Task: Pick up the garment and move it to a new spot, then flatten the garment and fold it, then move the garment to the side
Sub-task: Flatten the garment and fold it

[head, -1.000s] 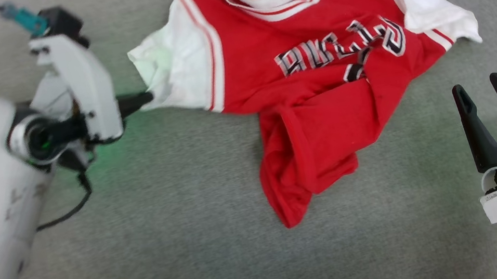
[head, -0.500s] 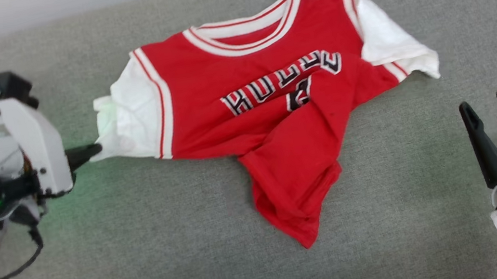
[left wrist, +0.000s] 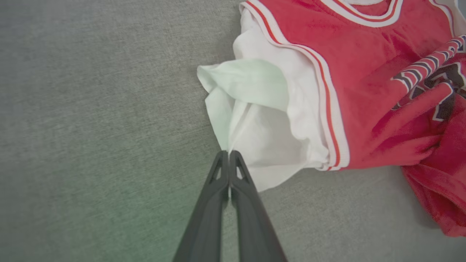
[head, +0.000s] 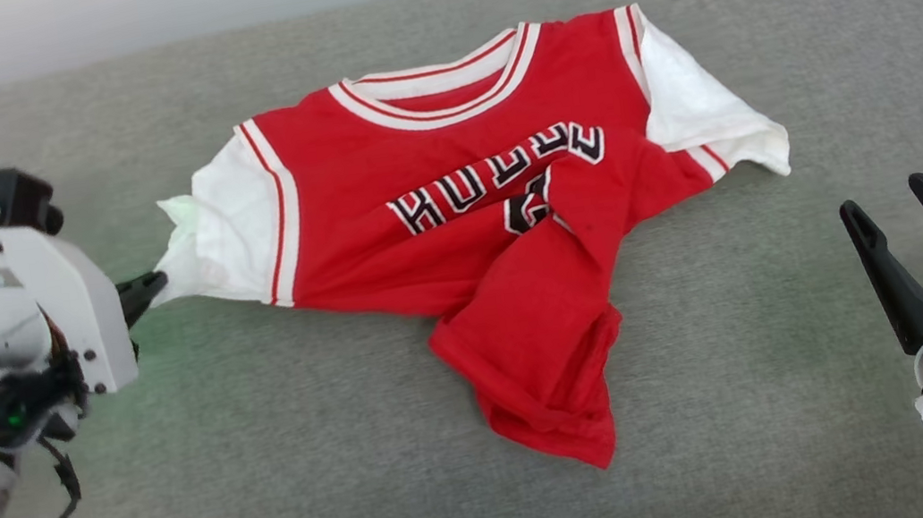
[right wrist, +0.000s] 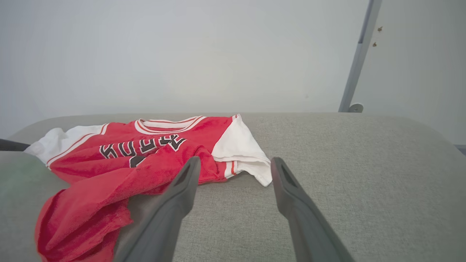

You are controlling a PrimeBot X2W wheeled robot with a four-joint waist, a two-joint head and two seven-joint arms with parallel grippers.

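The garment [head: 454, 206], a red jersey with white sleeves and black-white lettering, lies face up on the grey surface, its lower half crumpled and folded over toward the front. My left gripper [head: 153, 284] is shut on the edge of the garment's left white sleeve [left wrist: 251, 120], the two fingers pressed together on the cloth in the left wrist view [left wrist: 229, 154]. Off to the right my right gripper [head: 883, 204] stands open, apart from the garment; in the right wrist view [right wrist: 235, 163] the other white sleeve [right wrist: 240, 145] lies just beyond its fingertips.
The grey fabric surface [head: 274, 466] spreads wide around the garment, with free room in front and to the right. Its far edge meets a pale wall [right wrist: 182, 54]. A grey metal pole [right wrist: 358, 54] stands behind at the right.
The head camera has shifted. My left gripper keeps its hold on the sleeve and has drawn it leftward, and the jersey's lettering now sits straighter. The right gripper stays open.
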